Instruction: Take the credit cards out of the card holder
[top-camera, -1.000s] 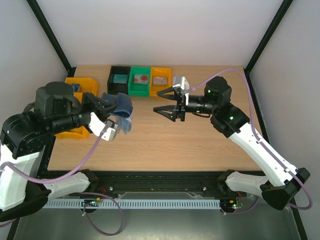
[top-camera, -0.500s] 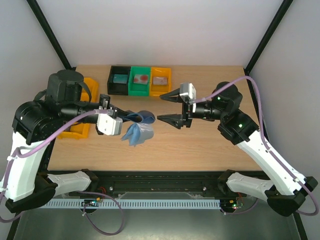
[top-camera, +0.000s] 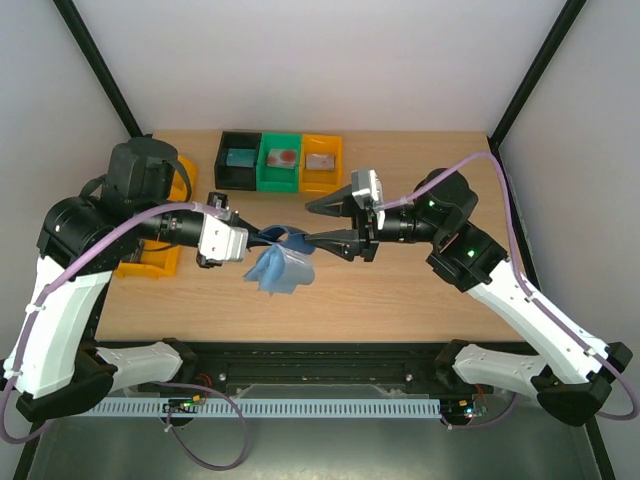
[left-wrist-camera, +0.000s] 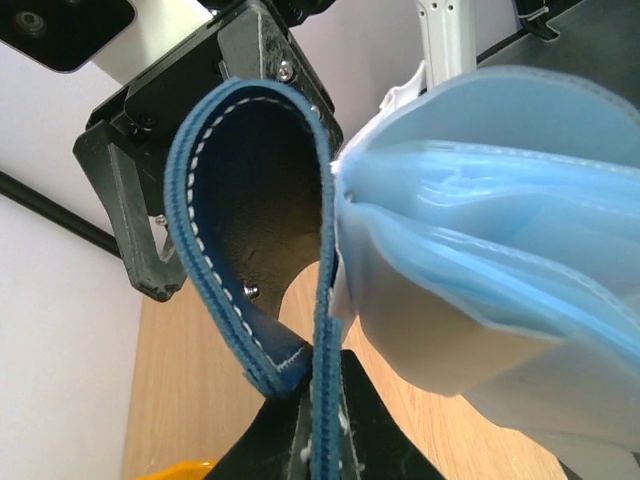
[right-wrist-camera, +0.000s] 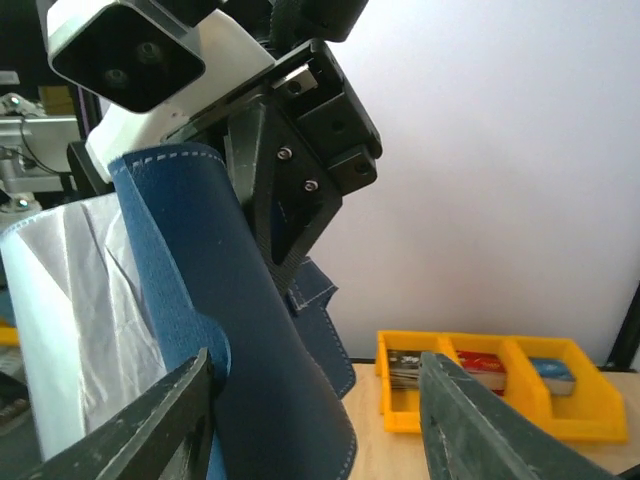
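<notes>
Right arm (top-camera: 445, 218) closed in; card holder (top-camera: 280, 258) between its parted jaws.

The card holder (top-camera: 282, 262) is navy with white stitching and pale blue pockets. One black bin (top-camera: 238, 181), one green bin (top-camera: 279, 181), several orange bins (top-camera: 318, 181). The bench (top-camera: 420, 300) is light wood-grain.
</notes>
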